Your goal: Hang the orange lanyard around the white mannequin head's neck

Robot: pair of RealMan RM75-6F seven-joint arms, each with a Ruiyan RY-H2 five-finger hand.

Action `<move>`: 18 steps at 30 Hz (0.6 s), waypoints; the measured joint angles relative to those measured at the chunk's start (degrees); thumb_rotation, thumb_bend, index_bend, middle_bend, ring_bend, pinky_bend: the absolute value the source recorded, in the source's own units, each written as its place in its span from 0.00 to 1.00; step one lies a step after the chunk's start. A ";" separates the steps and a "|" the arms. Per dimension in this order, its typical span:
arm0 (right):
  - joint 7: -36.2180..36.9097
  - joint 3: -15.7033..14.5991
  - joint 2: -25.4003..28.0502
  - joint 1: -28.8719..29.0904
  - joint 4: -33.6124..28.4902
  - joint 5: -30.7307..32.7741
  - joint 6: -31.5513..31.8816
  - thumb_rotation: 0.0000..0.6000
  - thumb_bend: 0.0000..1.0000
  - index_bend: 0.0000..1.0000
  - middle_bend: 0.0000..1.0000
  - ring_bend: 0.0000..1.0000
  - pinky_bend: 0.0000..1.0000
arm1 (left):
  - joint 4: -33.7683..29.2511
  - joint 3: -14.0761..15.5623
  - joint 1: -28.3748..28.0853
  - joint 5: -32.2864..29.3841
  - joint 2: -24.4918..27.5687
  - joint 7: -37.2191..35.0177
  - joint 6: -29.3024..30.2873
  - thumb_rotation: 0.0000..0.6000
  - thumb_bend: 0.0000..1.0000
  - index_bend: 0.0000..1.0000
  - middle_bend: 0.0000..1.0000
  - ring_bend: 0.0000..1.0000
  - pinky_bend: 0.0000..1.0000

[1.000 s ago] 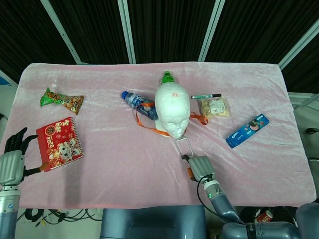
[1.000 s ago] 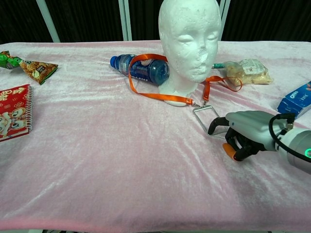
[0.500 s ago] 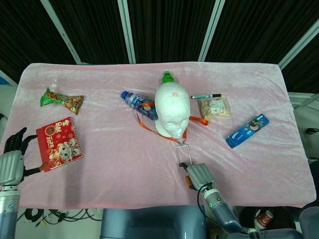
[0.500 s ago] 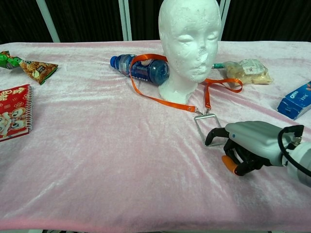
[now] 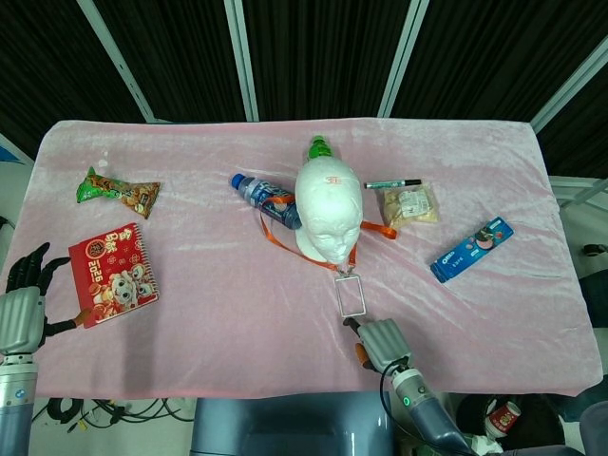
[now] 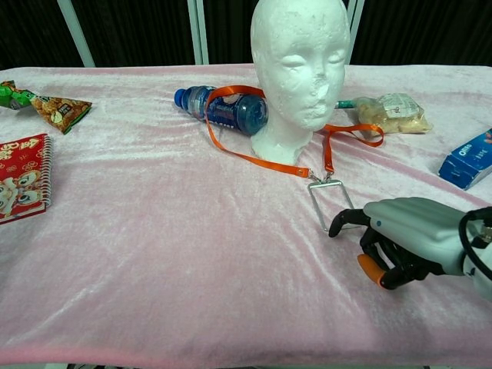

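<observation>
A pink velvet cloth covers the surface [image 5: 190, 313], with dark panels and pale struts behind it. Nearest the robot, the right hand [image 6: 403, 242] sits low at the front edge with its fingers curled under and one fingertip reaching toward the clear badge holder [image 6: 332, 206]; whether it touches the holder cannot be told, and it appears to hold nothing. From that hand the holder lies at about eleven o'clock, its long axis running away toward the mannequin. The orange lanyard [image 6: 254, 157] runs on from the holder's clip and loops around the base of the white mannequin head [image 6: 301, 65], already encircling the neck, with one side draped over the blue bottle [image 6: 223, 111]. The right hand is plainly the nearer one; any last tidying of the strap would likely fall to it. The left hand [image 5: 24, 294] rests far off at nine o'clock, fingers spread and apart, beside the red notebook [image 5: 112, 273]. Beyond, at the far side, lie a snack packet [image 5: 119, 190], a marker [image 5: 391, 183] and a blue biscuit pack [image 5: 471, 249].
</observation>
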 measured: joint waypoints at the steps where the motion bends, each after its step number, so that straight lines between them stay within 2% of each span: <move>1: 0.12 0.10 0.13 -0.10 -0.10 -0.06 0.13 1.00 0.53 0.22 0.70 0.68 0.62 | -0.02 -0.03 0.01 -0.01 0.03 0.03 0.01 1.00 0.10 0.22 0.02 0.00 0.00; 4: 0.42 0.16 1.21 -0.49 -1.20 -0.20 0.51 1.00 0.38 0.14 0.62 0.61 0.60 | -0.01 -0.15 0.06 -0.01 0.11 -0.01 0.10 1.00 0.10 0.22 0.02 0.00 0.00; 6: 0.56 -0.04 2.66 -0.92 -2.45 -0.46 1.02 1.00 0.33 0.13 0.56 0.57 0.57 | 0.04 -0.15 0.08 -0.06 0.20 0.09 0.04 1.00 0.10 0.22 0.02 0.00 0.00; 10: 1.06 -0.84 6.58 -2.38 -5.36 -1.28 3.04 1.00 0.27 0.12 0.43 0.51 0.48 | -0.30 0.06 0.10 -0.36 0.69 0.65 -0.59 1.00 0.10 0.22 0.02 0.00 0.00; 13: 2.75 -1.71 10.57 -4.37 -7.88 -2.45 5.35 1.00 0.23 0.12 0.26 0.44 0.41 | -0.83 0.42 0.13 -0.44 1.16 1.55 -1.01 1.00 0.10 0.22 0.02 0.00 0.00; 15: 4.74 -2.50 13.47 -6.29 -9.03 -3.91 7.69 1.00 0.20 0.12 0.19 0.38 0.37 | -1.28 0.65 0.17 -0.40 1.40 2.14 -1.14 1.00 0.10 0.22 0.02 0.00 0.00; 18: 8.51 -3.95 17.07 -9.44 -9.47 -7.94 11.62 1.00 0.19 0.12 0.12 0.29 0.30 | -2.03 1.06 0.33 -0.14 1.74 3.06 -1.10 1.00 0.10 0.21 0.02 0.00 0.00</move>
